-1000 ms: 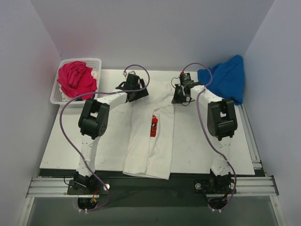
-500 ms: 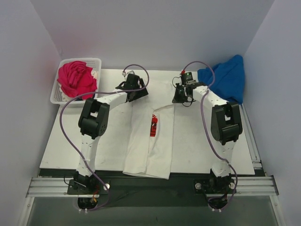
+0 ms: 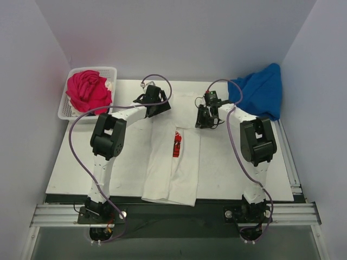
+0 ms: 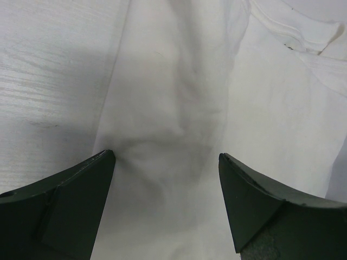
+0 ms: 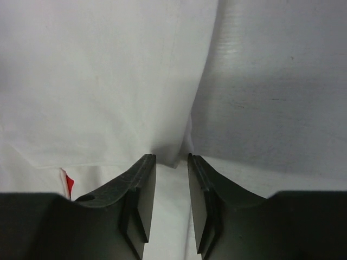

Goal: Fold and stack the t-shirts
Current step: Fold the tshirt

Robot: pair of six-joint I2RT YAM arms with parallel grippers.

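Moved: right gripper [image 3: 201,116] has slid toward the front onto the folded upper-right edge of the white t-shirt [image 3: 162,162], jaws now slightly parted.
Left gripper [image 3: 157,106]: spread wide above its upper-left.
Blue t-shirt [image 3: 260,92]: heaped right of it.

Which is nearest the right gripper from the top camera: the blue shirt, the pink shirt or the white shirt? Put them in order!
1. White shirt, right at the right gripper, mid-table.
2. Blue shirt, back right corner.
3. Pink shirt, in the basket, far left.
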